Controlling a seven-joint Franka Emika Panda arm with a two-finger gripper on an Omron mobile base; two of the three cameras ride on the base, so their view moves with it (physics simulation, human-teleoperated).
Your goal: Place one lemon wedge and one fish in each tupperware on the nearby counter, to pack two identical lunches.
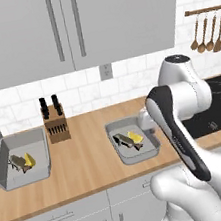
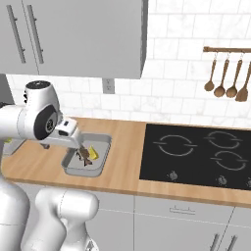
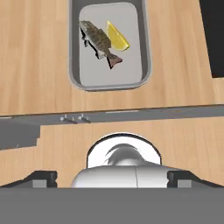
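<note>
End effector (image 3: 112,177): mine, fingers apart, empty, bottom of hand view. Tray (image 3: 146,52), upper centre on bench (image 3: 35,65): fish (image 3: 98,41) beside lemon wedge (image 3: 117,38).

The arm (image 1: 182,121) is glossy white in rounded, bulbous segments, with a long dark grey panel edged in black along one link. Its joint cap (image 2: 38,85) is dark and ringed. The small wrist block looks pale grey, though blurred.
</note>
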